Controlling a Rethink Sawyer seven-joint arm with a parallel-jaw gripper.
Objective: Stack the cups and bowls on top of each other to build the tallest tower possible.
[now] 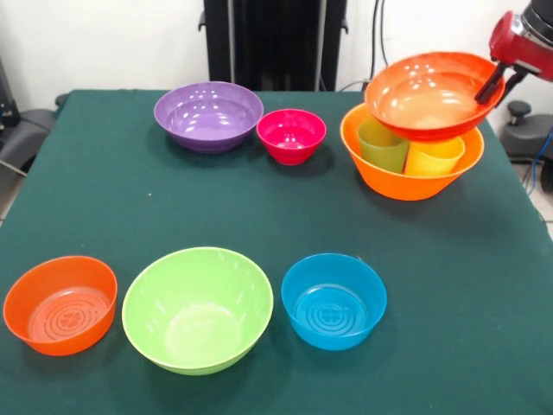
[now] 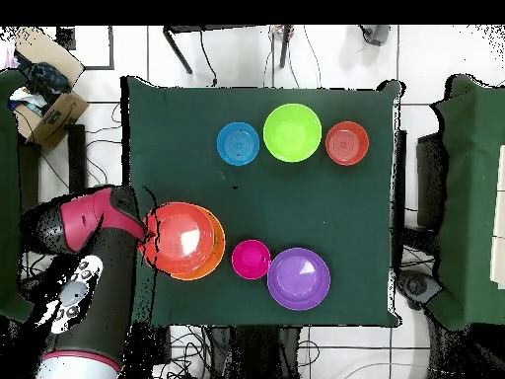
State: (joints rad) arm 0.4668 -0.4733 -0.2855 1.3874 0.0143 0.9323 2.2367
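A robot lab, by the look of it; a green-clothed tabletop [image 2: 258, 197] on a white tiled floor [image 2: 424, 79]; loose cables [image 2: 108, 148] trailing; cardboard boxes [image 2: 47, 109] aside; a red Sawyer arm [image 2: 94, 222].

You've got a green table cloth [image 1: 259, 216] under everything, a cardboard box [image 2: 49, 113] on the tiled floor [image 2: 449, 49] beside it (overhead view), and loose cables [image 2: 197, 345] around the edges.

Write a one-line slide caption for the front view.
Gripper holds red-orange bowl above green cup and yellow cup inside big orange bowl.
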